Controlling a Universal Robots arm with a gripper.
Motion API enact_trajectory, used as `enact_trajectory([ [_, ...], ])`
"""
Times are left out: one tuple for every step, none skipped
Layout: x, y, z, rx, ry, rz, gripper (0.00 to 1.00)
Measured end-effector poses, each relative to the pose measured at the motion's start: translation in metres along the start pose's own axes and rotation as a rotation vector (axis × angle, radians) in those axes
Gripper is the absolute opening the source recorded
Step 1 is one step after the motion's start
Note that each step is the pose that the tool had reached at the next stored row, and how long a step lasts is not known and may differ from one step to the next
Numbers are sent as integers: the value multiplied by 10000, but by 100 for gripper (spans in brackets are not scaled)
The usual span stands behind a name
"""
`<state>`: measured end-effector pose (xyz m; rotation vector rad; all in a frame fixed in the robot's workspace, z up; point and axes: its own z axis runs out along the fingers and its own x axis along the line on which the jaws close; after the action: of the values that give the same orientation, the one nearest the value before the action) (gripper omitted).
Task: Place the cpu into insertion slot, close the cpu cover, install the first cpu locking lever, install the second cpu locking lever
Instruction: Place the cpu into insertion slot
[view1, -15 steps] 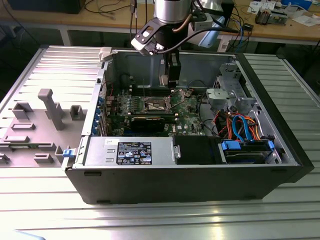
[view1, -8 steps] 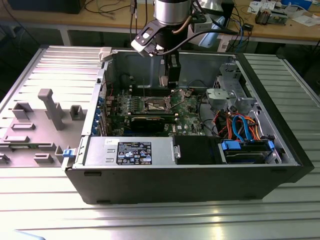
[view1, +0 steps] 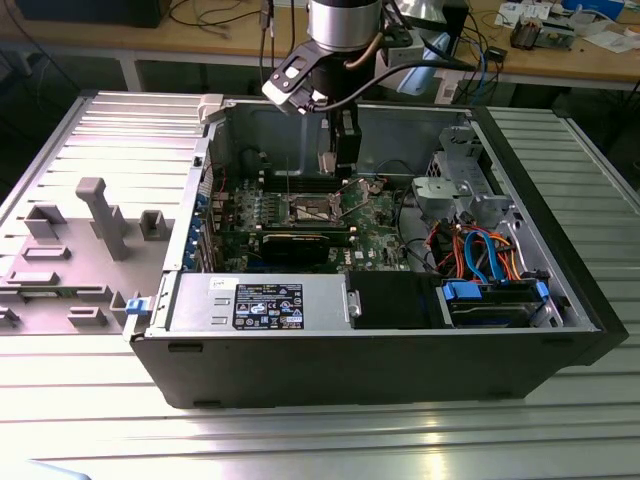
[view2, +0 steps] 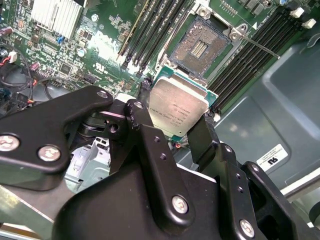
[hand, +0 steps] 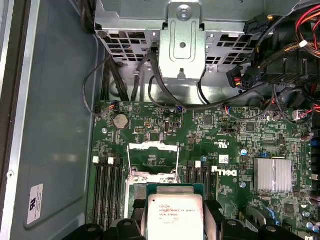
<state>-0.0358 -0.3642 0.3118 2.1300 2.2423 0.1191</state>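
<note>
My gripper (view2: 172, 119) is shut on the cpu (view2: 177, 106), a flat square chip with a silver top, one black finger (view2: 136, 114) on each of two opposite edges. It hangs above the green board, a short way off the insertion slot (view2: 200, 46), whose dark centre lies bare. In the first wrist view the cpu (hand: 175, 216) sits between the fingers of the gripper (hand: 174, 222), just beside the insertion slot (hand: 150, 178). The cpu cover (hand: 152, 146) stands swung open, with thin lever rods (hand: 129, 165) raised. In the exterior view the gripper (view1: 340, 160) reaches down into the case over the insertion slot (view1: 312, 208).
Memory slots (view2: 150, 30) flank the socket on both sides. A metal drive cage (hand: 182, 45) and bundled cables (view1: 480, 250) lie towards the exterior view's right, a finned heatsink (hand: 272, 175) nearby. The power supply (view1: 260, 300) fills the case's near side. A grey fixture plate (view1: 100, 220) lies outside.
</note>
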Motion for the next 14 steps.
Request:
enact_trajectory([
  [0,0,2,0,-1,0,55],
  [0,0,4,1,0,0,55],
  [0,-1,6,1,0,0,55],
  [0,-1,9,0,0,0,55],
  [0,-1,12,0,1,0,55],
  [-1,-1,17,-1,2,0,55],
  [-1,-2,20,0,0,0,55],
  [-2,-2,23,0,0,0,55],
  [-4,-3,28,0,0,0,55],
  [-5,-3,33,1,0,0,55],
  [-5,-3,35,0,0,0,55],
  [-6,-4,41,1,0,0,55],
  [-6,-4,44,0,0,0,55],
  [-6,-4,47,0,0,0,55],
])
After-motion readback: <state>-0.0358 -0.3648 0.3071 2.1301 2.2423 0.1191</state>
